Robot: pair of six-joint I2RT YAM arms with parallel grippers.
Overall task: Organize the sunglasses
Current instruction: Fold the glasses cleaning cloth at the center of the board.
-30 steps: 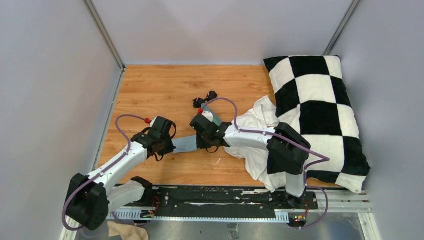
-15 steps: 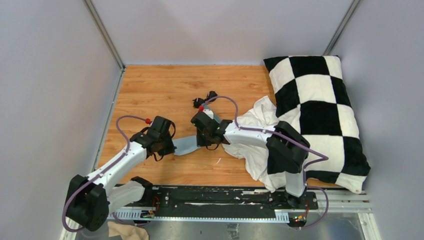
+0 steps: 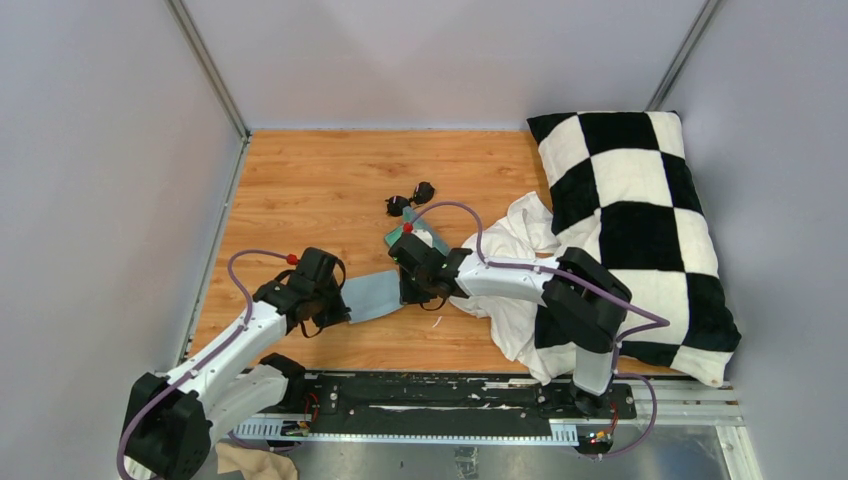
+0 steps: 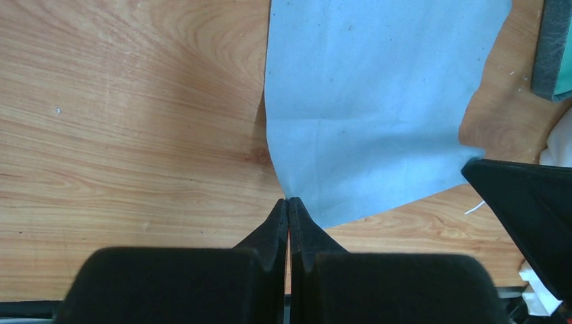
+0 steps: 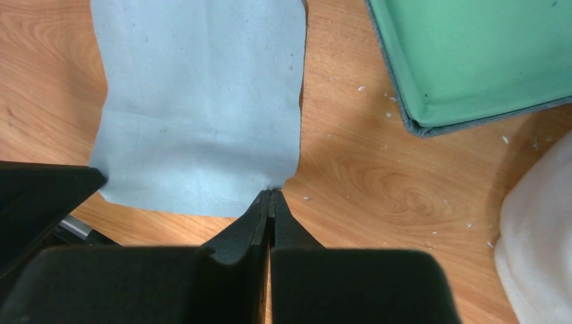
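Pillow (image 3: pixel 630 215) is showing black-and-white checks. Cloth (image 3: pixel 375 297) is reading pale blue. Case (image 5: pixel 472 54) is showing teal-green lining with a grey rim. Sunglasses (image 3: pixel 399 207) are reading black. Table (image 3: pixel 320 180) is showing orange wood grain.

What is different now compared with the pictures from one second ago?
The left end effector and right end effector, each shut on a corner of the blue cloth, dragged it across the table toward the near edge. The sunglasses and pillow stayed put.
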